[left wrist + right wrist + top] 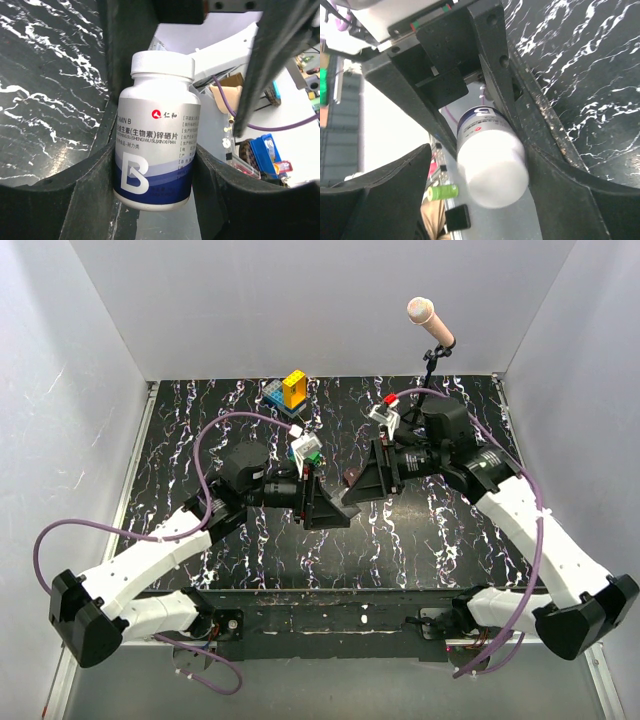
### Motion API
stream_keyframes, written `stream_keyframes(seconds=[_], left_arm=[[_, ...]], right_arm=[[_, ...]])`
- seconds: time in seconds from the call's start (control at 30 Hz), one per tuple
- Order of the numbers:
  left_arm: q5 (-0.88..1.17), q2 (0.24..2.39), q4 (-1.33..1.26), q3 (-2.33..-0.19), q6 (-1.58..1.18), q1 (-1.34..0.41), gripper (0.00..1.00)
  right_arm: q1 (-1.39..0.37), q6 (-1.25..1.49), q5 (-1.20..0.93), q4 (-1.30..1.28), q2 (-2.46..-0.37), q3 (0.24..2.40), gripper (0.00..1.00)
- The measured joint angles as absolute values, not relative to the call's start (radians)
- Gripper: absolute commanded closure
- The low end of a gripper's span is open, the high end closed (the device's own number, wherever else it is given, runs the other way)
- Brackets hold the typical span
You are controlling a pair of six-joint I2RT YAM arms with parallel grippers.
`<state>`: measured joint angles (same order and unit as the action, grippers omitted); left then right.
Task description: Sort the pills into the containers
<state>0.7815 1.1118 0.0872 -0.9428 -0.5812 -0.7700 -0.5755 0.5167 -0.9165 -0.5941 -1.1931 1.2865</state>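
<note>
A pill bottle point(157, 135) with a white cap and a blue label marked "B" is clamped at its lower body between the fingers of my left gripper point(165, 175). It is held off the table. My right gripper point(480, 170) is open around the bottle's cap point(492, 165). The cap is against one finger, with a clear gap to the other. In the top view both grippers point(335, 505) point(365, 478) meet over the table's middle, and the bottle point(352, 478) is hard to make out between them. The brown pill box shows there as a small dark piece beside my right gripper's fingers.
Blue, green and yellow toy blocks point(290, 390) stand at the back middle of the black marbled table point(200, 420). A microphone on a stand point(430, 320) rises at the back right. White walls point(80, 390) close in the table on three sides.
</note>
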Motion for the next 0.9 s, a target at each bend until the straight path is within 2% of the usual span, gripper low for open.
stream_keyframes(seconds=[0.23,0.4,0.6,0.67,0.77,0.9], left_arm=[[0.667,1.063,0.130,-0.918,-0.573,-0.771,1.00],[0.582,1.000,0.139,-0.905,-0.569,-0.775,1.00],[0.529,0.965,0.148,-0.904,-0.566,-0.775,1.00],[0.525,0.967,0.152,-0.904,-0.565,-0.776,1.00],[0.522,0.967,0.154,-0.903,-0.564,-0.779,1.00],[0.515,0.974,0.159,-0.896,-0.560,-0.780,1.00]], right_arm=[[-0.575,0.583,-0.722,-0.570,-1.112,1.282,0.05],[-0.575,0.650,-0.594,-0.553,-1.065,1.252,0.05],[-0.575,0.726,-0.583,-0.500,-1.074,1.212,0.10],[-0.575,0.747,-0.595,-0.482,-1.085,1.209,0.13],[-0.576,0.777,-0.617,-0.450,-1.103,1.200,0.24],[-0.579,0.808,-0.654,-0.422,-1.131,1.197,0.52]])
